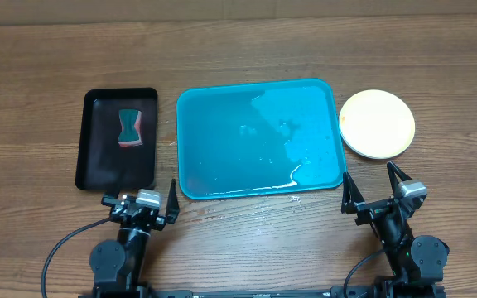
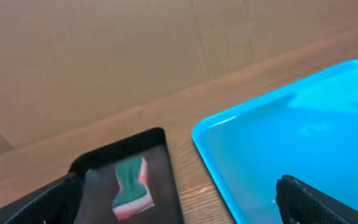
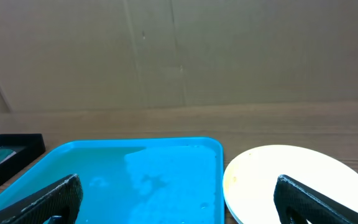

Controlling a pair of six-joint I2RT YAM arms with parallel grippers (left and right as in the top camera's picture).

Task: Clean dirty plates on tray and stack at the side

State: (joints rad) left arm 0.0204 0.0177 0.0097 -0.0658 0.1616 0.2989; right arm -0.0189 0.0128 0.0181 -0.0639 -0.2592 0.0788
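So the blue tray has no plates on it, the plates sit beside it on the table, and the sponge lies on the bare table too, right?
Not quite. The sponge is not on the bare table; it lies inside the small black tray, as the overhead view shows. The rest holds: the blue tray has no plates on it, and the plates sit beside it.
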